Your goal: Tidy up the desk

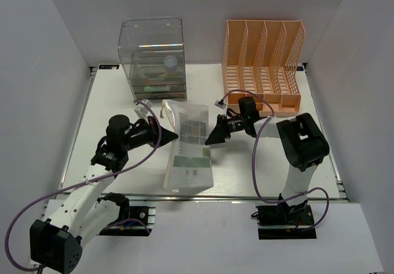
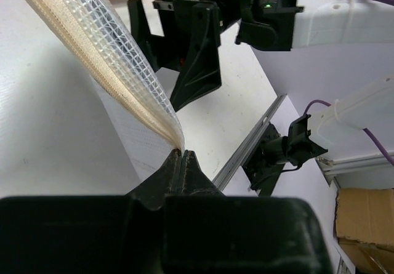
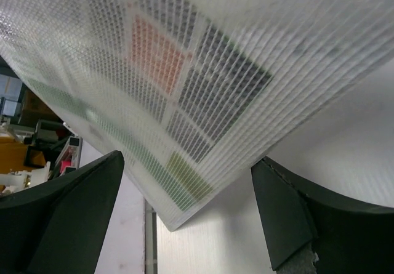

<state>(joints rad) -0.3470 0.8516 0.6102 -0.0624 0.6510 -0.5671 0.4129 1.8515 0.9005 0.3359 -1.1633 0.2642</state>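
Top view: the desk fills the frame, with a clear box at 11 o'clock and an orange rack at 1 o'clock, both standing at the far edge. A mesh pouch with printed sheets inside lies at the centre. The left gripper is set at the pouch's 9 o'clock edge and the right gripper at its 2 o'clock edge. Left wrist view: the left gripper is seen with its jaws closed on the pouch's seam, so that the pouch rises steeply toward 11 o'clock off the desk; the right gripper is seen at 12 o'clock, and the desk's rail runs toward 1 o'clock. Right wrist view: the right gripper is spread wide and nothing is held; a corner of the pouch hangs between its fingers without being touched. Progress is judged early: the pouch has been pinched and raised at one side only, no slot of the rack appears filled, and the filing of the pouch is not yet done.
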